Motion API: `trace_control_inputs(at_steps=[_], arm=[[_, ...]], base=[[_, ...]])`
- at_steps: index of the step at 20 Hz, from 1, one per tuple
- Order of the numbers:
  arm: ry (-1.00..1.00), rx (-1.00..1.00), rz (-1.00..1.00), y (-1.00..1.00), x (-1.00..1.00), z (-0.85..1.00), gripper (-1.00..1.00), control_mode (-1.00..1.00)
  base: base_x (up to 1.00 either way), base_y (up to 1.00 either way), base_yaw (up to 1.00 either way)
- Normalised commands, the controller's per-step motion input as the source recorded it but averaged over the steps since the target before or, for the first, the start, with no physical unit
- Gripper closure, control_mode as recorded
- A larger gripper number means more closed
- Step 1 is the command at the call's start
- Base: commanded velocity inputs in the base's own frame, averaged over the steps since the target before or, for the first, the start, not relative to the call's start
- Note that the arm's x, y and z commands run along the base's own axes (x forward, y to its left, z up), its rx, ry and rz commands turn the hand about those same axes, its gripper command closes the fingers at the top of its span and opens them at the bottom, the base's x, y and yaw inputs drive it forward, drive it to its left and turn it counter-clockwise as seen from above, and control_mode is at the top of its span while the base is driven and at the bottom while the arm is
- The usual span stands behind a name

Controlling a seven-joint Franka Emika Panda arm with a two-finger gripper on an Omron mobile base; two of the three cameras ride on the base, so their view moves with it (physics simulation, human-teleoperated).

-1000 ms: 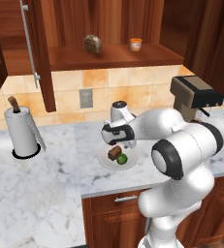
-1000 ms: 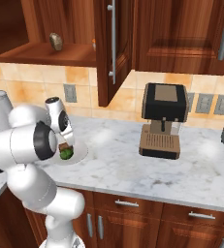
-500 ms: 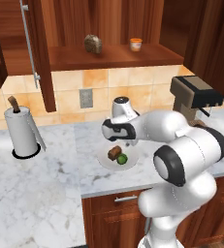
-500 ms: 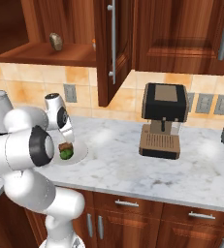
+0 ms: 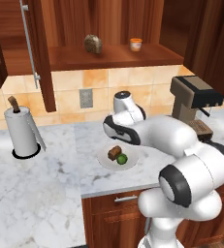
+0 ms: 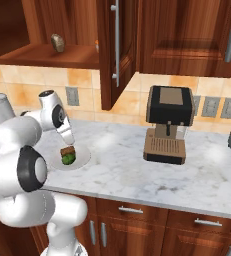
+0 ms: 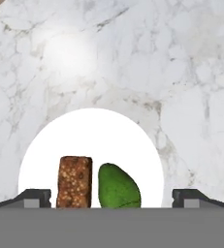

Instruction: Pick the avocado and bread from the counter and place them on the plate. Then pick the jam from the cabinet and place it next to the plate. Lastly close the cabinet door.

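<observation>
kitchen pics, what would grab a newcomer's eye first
The big white arm bending over the marble counter, its open claw above the white plate that holds the bread and avocado side by side. Above, the cabinet door stands open, the orange-lidded jam on its shelf.

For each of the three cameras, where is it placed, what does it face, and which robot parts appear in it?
Left base view: behind the arm, to its left; faces the counter, open cabinet with jam; arm rises lower right.
Right base view: behind, to its right; faces the coffee machine; arm lower left.
Hand view: on the hand, looking down; open tool tips at bottom.
All three share the plate with bread and avocado.
</observation>
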Motion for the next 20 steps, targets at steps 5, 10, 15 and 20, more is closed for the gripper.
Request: trace_control_inputs(at_steps=[5,10,15,20], arm=[[0.0,-0.09,0.0,-0.07,-0.31,0.5,-1.0,-1.0],[0.0,-0.03,0.02,-0.06,-0.16,0.55,-1.0,-1.0],[0.01,-0.04,0.08,-0.05,-0.1,0.6,-1.0,-1.0],[0.07,-0.07,0.08,-0.04,-0.09,0.53,-1.0,-1.0]], base=[[0.0,0.0,0.0],[0.0,0.0,0.0],[0.0,0.0,0.0],[0.0,0.0,0.0]])
